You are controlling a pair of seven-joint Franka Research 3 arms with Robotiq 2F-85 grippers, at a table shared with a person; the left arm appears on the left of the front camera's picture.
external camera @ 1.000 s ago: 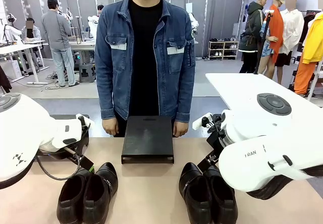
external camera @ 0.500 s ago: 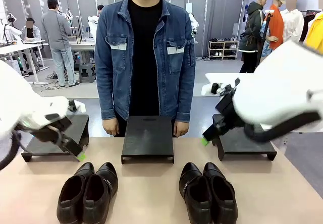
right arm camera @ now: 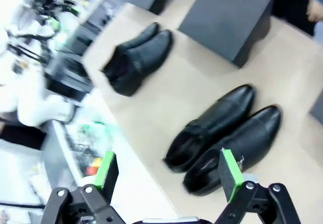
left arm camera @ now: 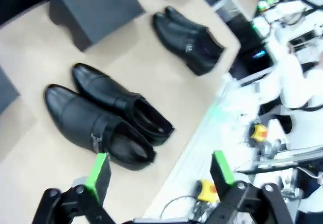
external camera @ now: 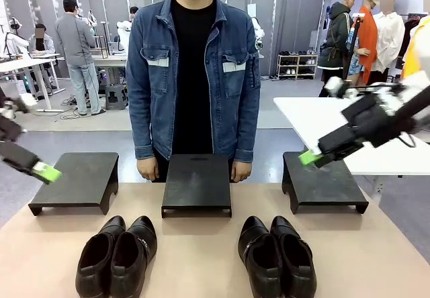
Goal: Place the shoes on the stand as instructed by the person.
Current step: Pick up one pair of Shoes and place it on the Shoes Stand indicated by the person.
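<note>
Shoes: 2 glossy black pairs on bench (external camera: 201, 251), each pair side by side, toes toward person (external camera: 193, 76). Left pair (external camera: 115, 258) lies below left tool (left arm camera: 160, 169) & toward the mid. Right pair (external camera: 277, 258) lies below right tool (right arm camera: 168, 170) & toward the mid. Both tools are up in the air, well apart from shoes. Each tool's jaws are spread wide w/ nothing gripped.

3 black stands sit across far side of bench, beyond the shoes & apart from them. Left stand (external camera: 75, 177) is just below left tool's pad, mid stand (external camera: 197, 182) is between the tools, right stand (external camera: 326, 182) is below right tool's tip.

Front view gives what wrist views lack: all 3 stands in a row, and person standing behind mid stand w/ a hand (external camera: 146, 169) hanging at either side of it.

Wrist views give what front view lacks: the gap betw each tool's green pads, seen head-on. They also give the shoe openings from above, a small metal trim on the near pair's strap, & blurred gear past the bench edge on robot's side. Each wrist view has its own side's pair just ahead of the pads & the other pair farther off.
</note>
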